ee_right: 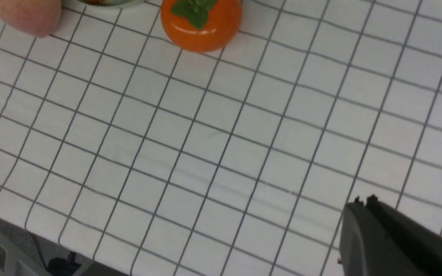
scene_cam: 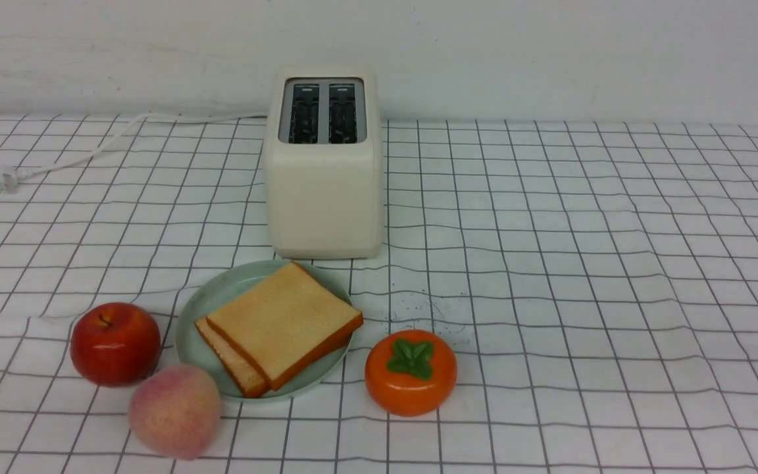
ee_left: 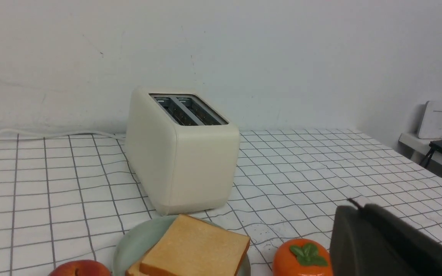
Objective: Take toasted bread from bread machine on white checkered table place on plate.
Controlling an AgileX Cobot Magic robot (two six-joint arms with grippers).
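Two slices of toasted bread (scene_cam: 280, 322) lie overlapped on the mint-green plate (scene_cam: 198, 322), lower centre-left of the front view, just below the cream bread machine (scene_cam: 324, 191). A red apple (scene_cam: 114, 342) and a peach (scene_cam: 175, 409) sit at the plate's left and a persimmon (scene_cam: 410, 372) at its right, all on the checkered bench (scene_cam: 583, 263). The left tool (ee_left: 353, 203) and right tool (ee_right: 365, 201) show only partly, but both are clenched.

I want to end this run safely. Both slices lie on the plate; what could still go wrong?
The top slice pokes past the plate rim toward the persimmon; a nudge might slide it off. The apple and peach sit close to the plate and could roll if brushed.
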